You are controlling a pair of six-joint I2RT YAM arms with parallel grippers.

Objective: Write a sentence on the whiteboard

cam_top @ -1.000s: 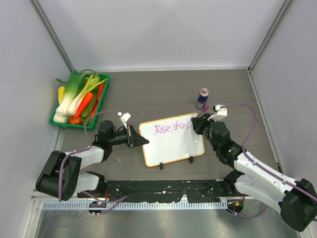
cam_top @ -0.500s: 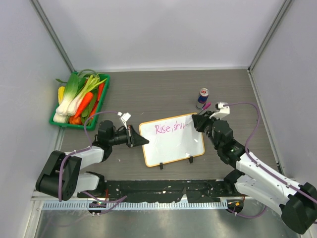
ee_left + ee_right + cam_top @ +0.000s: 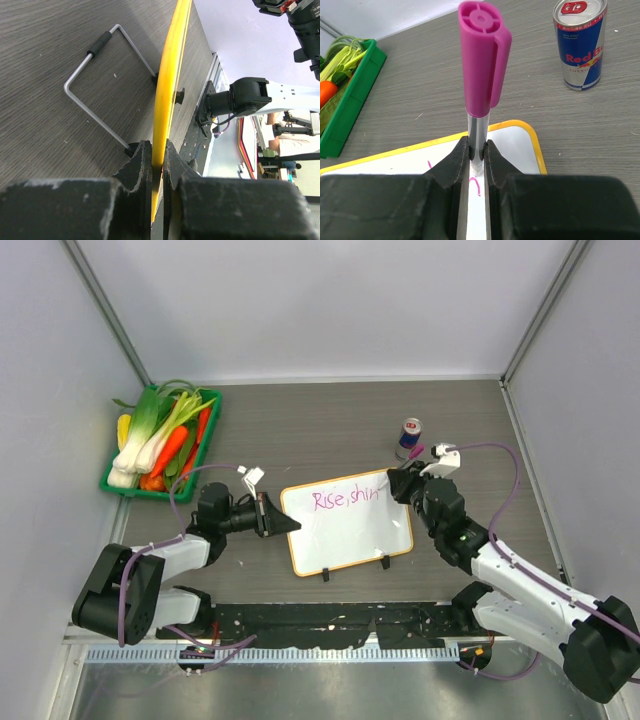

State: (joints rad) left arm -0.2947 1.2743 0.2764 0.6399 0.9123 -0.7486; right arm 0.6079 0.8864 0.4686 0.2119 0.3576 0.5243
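The whiteboard (image 3: 352, 527) with its orange-yellow frame lies at the table's middle, black clip feet toward the near edge. Pink writing (image 3: 345, 498) reading roughly "Rise shin" runs along its far edge. My left gripper (image 3: 272, 517) is shut on the board's left edge; the left wrist view shows the frame (image 3: 170, 75) edge-on between the jaws. My right gripper (image 3: 400, 483) is shut on a marker (image 3: 482, 75) with a magenta cap on its back end, held upright over the board's far right corner (image 3: 520, 145). The tip is hidden between the jaws, by a pink stroke (image 3: 476, 184).
A Red Bull can (image 3: 408, 437) stands just beyond the board's right corner, close to my right gripper; it also shows in the right wrist view (image 3: 580, 42). A green tray (image 3: 128, 485) of vegetables sits at the back left. A wire stand (image 3: 100, 90) shows under the board.
My right gripper with the marker has risen slightly at the board's far edge, and the writing looks the same. The left arm has not moved.
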